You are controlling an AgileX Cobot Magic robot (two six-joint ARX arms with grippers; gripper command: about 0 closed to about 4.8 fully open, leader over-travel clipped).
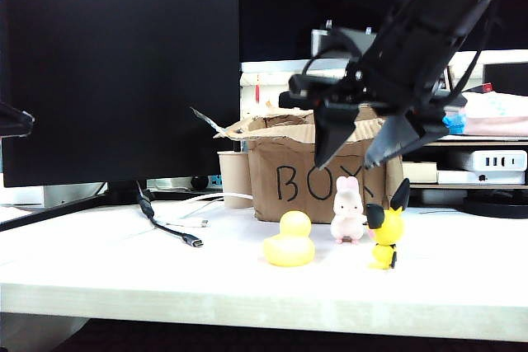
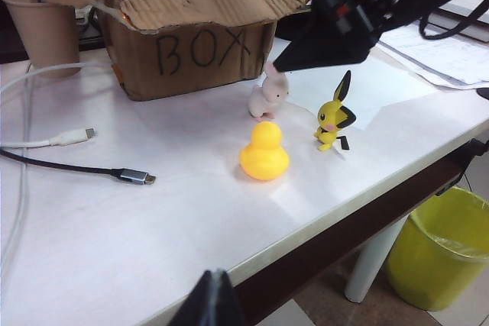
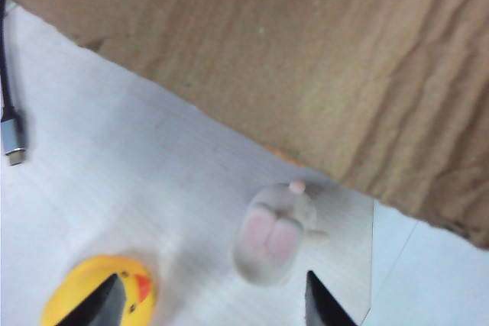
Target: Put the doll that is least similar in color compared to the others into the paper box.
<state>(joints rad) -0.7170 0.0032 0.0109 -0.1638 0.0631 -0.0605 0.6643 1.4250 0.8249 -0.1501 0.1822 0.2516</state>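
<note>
We found the right claw (image 1: 365,154) spread and empty above the doll (image 1: 347,211), which stood on the bench (image 1: 124,274) before the box (image 1: 289,172), and judged it should straddle the body squarely, clear of the duck (image 1: 289,241); left claw (image 2: 216,299) shut and empty.

On the table (image 1: 99,274): paper box (image 1: 285,179) at the back, cup (image 1: 234,177) at its left. In front stand the duck (image 1: 289,241), rabbit doll (image 1: 347,211), eared figure (image 1: 386,235), left to right. Right gripper (image 1: 363,144) hangs open above the rabbit; left gripper (image 2: 214,299) well off to the left.
</note>
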